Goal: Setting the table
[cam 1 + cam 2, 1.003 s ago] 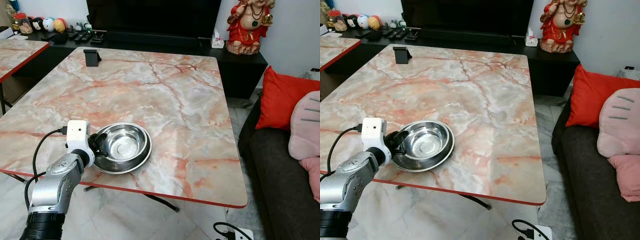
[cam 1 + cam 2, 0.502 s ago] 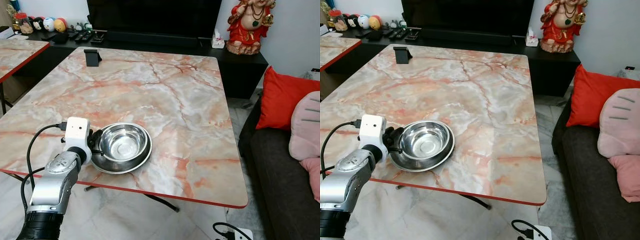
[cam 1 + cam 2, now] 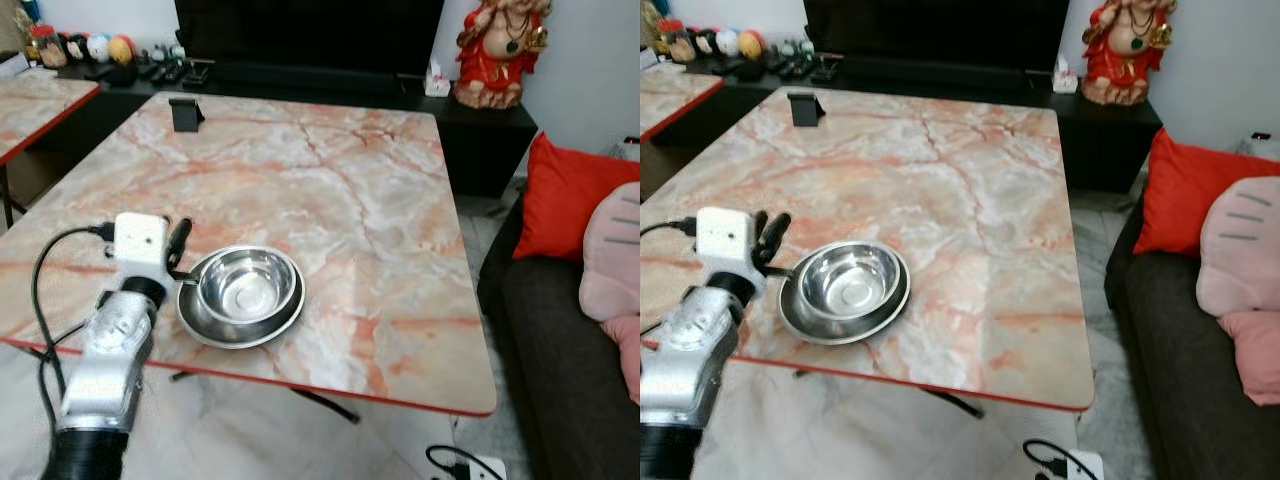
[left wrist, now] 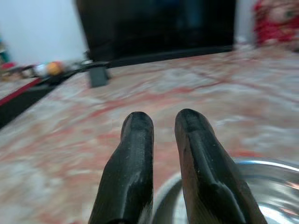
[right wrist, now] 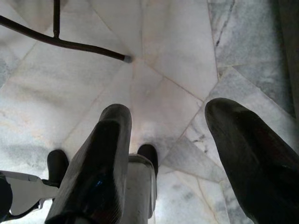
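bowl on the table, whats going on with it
The steel bowl sits in a steel plate near the front edge of the marble table. The left gripper is just beside the bowl's rim, raised above the table and holding nothing; in the left wrist view its fingers are close together with a narrow gap. The right gripper hangs open over the floor, idle. A small black stand sits at the table's far end.

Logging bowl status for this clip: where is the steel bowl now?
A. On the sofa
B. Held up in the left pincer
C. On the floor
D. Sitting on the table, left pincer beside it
D: the bowl rests on the table, and the left pincer is lifted just off its rim, holding nothing.
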`<state>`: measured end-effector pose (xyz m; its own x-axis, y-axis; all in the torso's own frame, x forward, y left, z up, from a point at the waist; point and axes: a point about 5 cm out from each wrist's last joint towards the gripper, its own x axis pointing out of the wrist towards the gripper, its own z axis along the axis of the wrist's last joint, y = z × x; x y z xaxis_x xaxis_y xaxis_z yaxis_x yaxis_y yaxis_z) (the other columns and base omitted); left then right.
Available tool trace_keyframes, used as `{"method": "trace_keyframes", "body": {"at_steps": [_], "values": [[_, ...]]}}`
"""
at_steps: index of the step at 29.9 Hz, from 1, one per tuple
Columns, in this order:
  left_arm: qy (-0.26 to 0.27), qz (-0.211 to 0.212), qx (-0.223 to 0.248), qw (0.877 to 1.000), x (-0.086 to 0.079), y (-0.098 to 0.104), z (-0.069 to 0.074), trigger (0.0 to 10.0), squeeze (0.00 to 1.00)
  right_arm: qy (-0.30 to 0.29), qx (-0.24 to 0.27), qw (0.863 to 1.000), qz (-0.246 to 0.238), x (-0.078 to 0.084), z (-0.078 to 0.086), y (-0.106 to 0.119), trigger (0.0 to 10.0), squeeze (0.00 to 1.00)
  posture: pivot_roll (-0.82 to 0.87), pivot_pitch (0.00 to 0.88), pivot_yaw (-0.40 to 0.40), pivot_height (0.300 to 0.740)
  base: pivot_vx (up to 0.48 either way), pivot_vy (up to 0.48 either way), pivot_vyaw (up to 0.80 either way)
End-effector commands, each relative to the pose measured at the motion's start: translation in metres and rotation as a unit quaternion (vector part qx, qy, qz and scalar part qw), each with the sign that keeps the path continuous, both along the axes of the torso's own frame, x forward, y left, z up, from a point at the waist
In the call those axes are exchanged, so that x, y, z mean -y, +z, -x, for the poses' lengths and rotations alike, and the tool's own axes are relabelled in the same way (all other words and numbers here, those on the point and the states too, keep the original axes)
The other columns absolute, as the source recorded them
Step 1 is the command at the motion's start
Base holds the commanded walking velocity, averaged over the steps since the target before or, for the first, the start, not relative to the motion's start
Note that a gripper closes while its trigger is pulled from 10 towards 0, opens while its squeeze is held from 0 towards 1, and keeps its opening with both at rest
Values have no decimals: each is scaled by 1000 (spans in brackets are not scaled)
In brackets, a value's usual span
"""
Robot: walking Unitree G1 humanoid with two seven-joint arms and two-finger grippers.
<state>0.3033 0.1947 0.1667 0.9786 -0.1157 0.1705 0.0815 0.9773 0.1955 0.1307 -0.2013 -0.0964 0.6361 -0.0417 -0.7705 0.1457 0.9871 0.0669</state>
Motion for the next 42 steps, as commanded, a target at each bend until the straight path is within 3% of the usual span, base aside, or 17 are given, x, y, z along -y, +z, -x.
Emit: {"method": "trace_keyframes", "body": {"at_steps": [1, 2, 5, 10, 32, 42], "values": [[-15, -16, 22, 1000, 8, 4, 1, 10000, 0, -5, 4, 1000, 3, 3, 0, 1, 10000, 0, 103, 0, -43, 731, 0, 0, 0], [-15, -16, 22, 1000, 8, 4, 1, 10000, 0, -5, 4, 1000, 3, 3, 0, 1, 10000, 0, 103, 0, -43, 731, 0, 0, 0], [-60, -47, 46, 996, 35, 3, 3, 10000, 0, -6, 5, 1000, 6, 4, 0, 1, 10000, 0, 100, 0, -48, 731, 0, 0, 0], [-64, -31, 59, 996, 44, -1, 4, 10000, 0, -3, 6, 1000, 6, 5, 0, 1, 10000, 0, 95, 0, -51, 731, 0, 0, 0], [-46, 1, 53, 998, 42, -16, 7, 10000, 0, -3, 3, 1000, 2, 2, 5, -1, 10000, 0, 69, 0, -28, 731, 0, 57, 0], [-42, 7, 60, 997, 44, -10, -1, 10000, 0, -6, 6, 1000, 4, 3, 4, 0, 10000, 0, 76, 0, -35, 731, 0, 87, 0]]}}
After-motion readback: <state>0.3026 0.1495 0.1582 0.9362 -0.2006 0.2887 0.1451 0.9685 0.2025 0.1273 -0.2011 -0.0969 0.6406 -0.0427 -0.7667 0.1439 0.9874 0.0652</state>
